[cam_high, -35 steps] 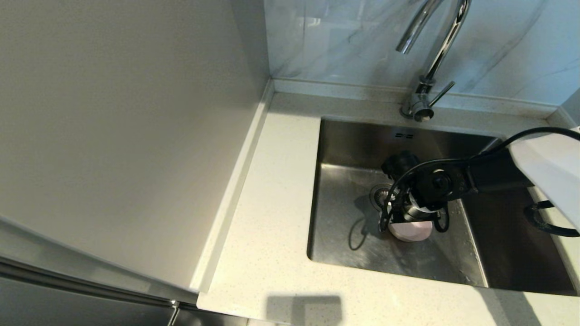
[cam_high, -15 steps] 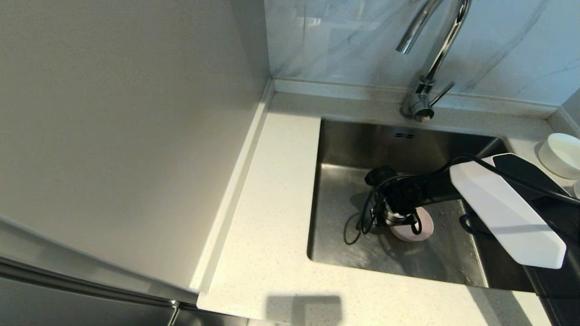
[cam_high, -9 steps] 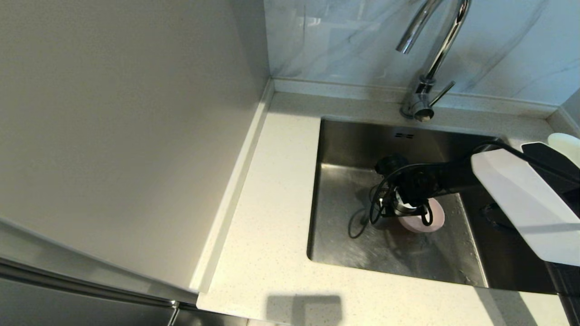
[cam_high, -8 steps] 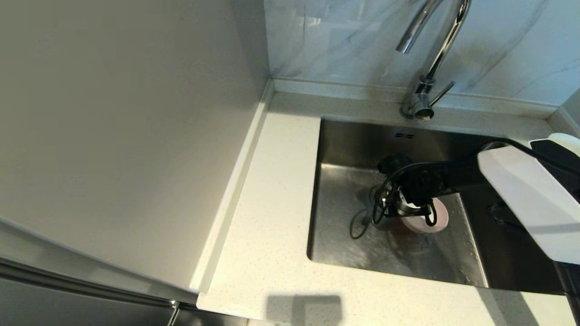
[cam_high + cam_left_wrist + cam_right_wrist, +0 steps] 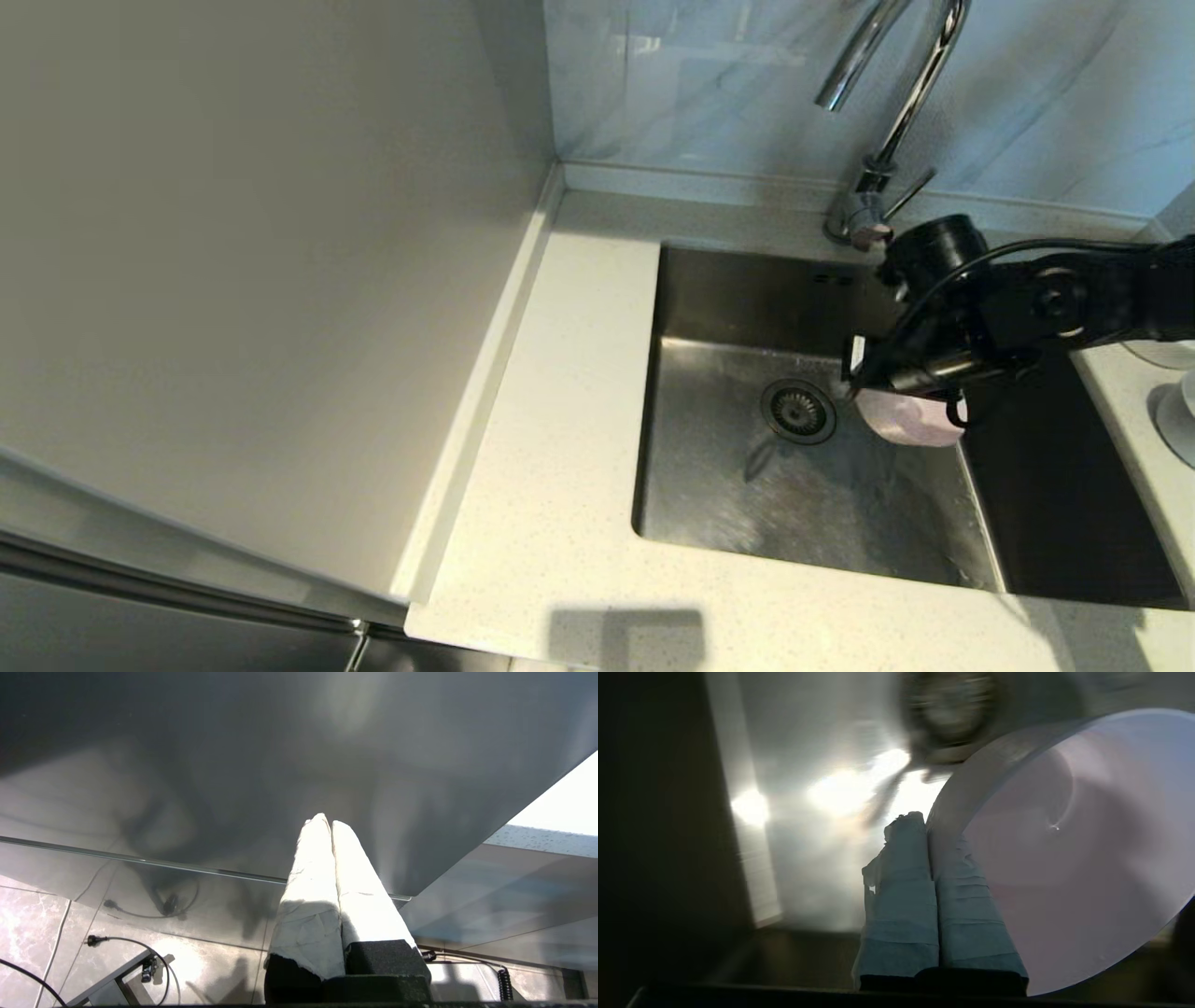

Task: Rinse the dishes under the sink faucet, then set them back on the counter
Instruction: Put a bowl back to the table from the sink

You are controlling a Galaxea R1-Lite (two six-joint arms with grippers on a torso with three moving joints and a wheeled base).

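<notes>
The right gripper [image 5: 864, 387] hangs over the sink [image 5: 803, 523], on the right side of the basin, its arm reaching in from the right edge of the head view. Its fingers [image 5: 901, 896] are pressed together on the rim of the pink bowl [image 5: 906, 422], one finger outside the wall and one inside, so the bowl is held clear of the sink floor and tilted, its open side toward the wrist camera. The bowl hangs just right of the drain [image 5: 798, 411], forward of the faucet [image 5: 887, 121], whose spout [image 5: 834, 96] ends well above and to the left of it. On the counter [image 5: 551, 485], right of the sink, parts of two pale dishes [image 5: 1178, 411] show at the edge of the view. The left gripper [image 5: 329, 826] is parked low beside a dark cabinet front, above a tiled floor, its fingers closed together with nothing between them
</notes>
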